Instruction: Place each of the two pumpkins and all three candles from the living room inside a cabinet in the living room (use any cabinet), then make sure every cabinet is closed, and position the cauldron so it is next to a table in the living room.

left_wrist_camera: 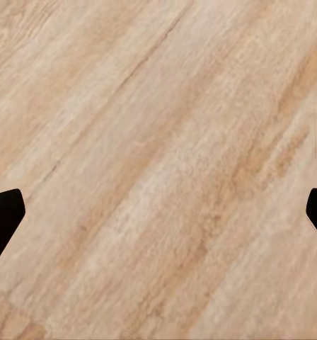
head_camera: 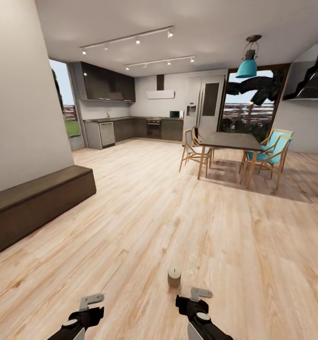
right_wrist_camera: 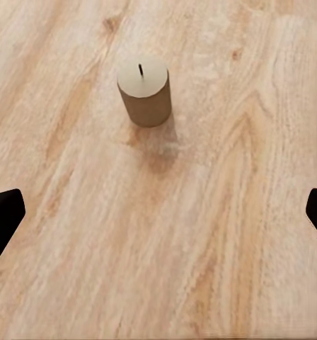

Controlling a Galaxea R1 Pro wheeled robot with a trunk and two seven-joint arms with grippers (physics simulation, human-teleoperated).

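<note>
One beige candle [head_camera: 174,276] [right_wrist_camera: 144,90] stands upright on the wooden floor, just ahead of my right gripper [head_camera: 199,295] [right_wrist_camera: 158,219]. That gripper is open, and the candle sits beyond its fingertips, not between them. My left gripper [head_camera: 92,301] [left_wrist_camera: 158,219] is open too, over bare floor to the left of the candle. The long, low dark-brown cabinet [head_camera: 36,203] runs along the left wall with its fronts flush. A dark-topped dining table [head_camera: 234,140] stands at the far right. The pumpkins and the cauldron are out of view.
Wooden chairs [head_camera: 194,151], some with teal seats [head_camera: 267,156], surround the table. A grey kitchen [head_camera: 130,127] lines the back wall. A teal pendant lamp [head_camera: 247,66] hangs above the table. Wide floor lies between me, the cabinet and the table.
</note>
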